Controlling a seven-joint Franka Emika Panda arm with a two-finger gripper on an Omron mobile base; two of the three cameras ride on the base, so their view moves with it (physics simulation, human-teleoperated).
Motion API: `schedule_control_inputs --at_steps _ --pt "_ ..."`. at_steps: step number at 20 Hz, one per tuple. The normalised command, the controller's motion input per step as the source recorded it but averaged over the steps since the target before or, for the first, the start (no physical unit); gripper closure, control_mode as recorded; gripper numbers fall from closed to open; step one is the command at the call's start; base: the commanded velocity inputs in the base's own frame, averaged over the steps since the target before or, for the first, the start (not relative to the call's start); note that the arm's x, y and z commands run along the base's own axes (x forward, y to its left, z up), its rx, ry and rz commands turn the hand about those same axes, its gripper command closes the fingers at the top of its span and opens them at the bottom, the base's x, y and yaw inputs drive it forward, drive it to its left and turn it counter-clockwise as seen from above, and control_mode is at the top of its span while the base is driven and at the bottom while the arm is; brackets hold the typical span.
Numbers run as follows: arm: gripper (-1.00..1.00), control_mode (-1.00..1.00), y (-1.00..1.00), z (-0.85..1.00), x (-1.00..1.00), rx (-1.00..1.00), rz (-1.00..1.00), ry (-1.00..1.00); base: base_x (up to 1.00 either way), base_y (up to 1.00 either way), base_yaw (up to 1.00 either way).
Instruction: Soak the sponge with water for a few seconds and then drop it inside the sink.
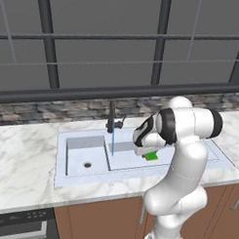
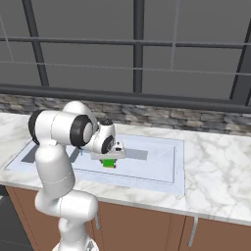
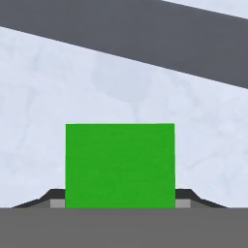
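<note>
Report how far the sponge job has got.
Done: the water runs from the faucet, and the pincer is shut on the sponge. In hand: the sponge hangs over the wider basin of the sink, to the right of the stream and apart from it in the left base view. Left: soaking it, then dropping it into the sink.
</note>
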Motion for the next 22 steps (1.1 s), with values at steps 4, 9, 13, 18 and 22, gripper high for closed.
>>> schedule_control_inputs --at_steps 4,9,13,18,22 --pt "1.0 -1.0 0.0 -0.12 0.0 0.0 0.01 -0.01 0.0 0.0 0.0" --pt "1.0 -1.0 0.0 -0.07 0.0 0.0 0.0 0.0 0.0 0.0 0.0" --pt "-1.0 -1.0 0.0 0.0 0.0 0.0 0.0 0.0 0.0 0.0 0.0" --pt "-1.0 -1.0 0.0 0.0 0.0 0.0 0.0 0.0 0.0 0.0 0.0" --pt "-1.0 -1.0 0.0 0.02 0.0 0.0 0.0 0.0 0.0 0.0 0.0"
